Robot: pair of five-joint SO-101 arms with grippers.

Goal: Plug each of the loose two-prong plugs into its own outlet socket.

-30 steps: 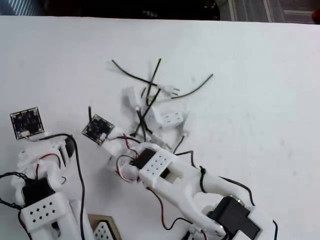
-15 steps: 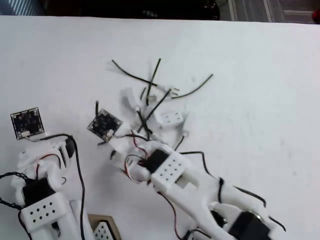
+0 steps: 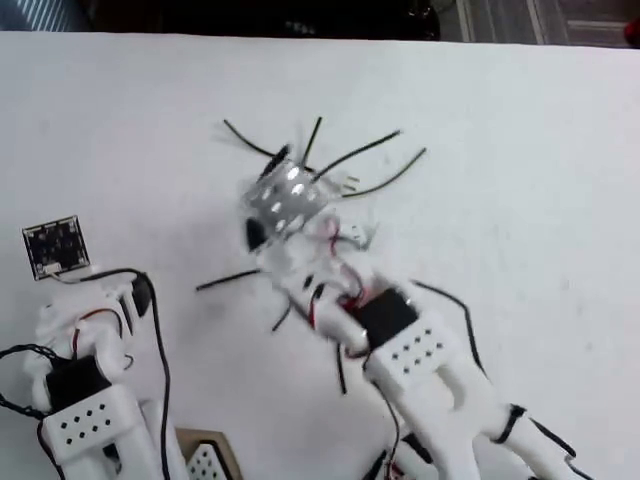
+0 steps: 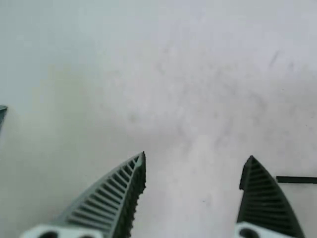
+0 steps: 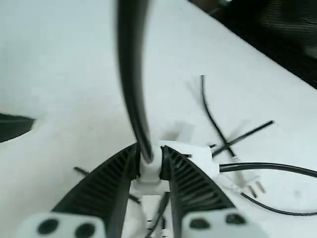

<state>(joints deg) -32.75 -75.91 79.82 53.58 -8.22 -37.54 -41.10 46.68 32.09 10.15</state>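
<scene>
Right gripper (image 5: pixel 149 148) is clamped tight on a white plug (image 5: pixel 148 181) at mid-desk. The plug's long axis lines up with the fingers, and its black cable (image 5: pixel 130 59) runs back toward the wrist; the prongs are hidden. A second plug (image 5: pixel 245 178) lies flat on the desk (image 5: pixel 59 64) nearby. Left gripper (image 4: pixel 193 173) hangs wide open.

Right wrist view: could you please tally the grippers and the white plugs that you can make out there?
Grippers: 2, the right gripper, shut on a plug, and the left gripper, a dark fingertip at the left edge.
White plugs: 2, the held plug with its black cord, and a loose plug with two prongs, lying on the table.
Total: 4.
</scene>
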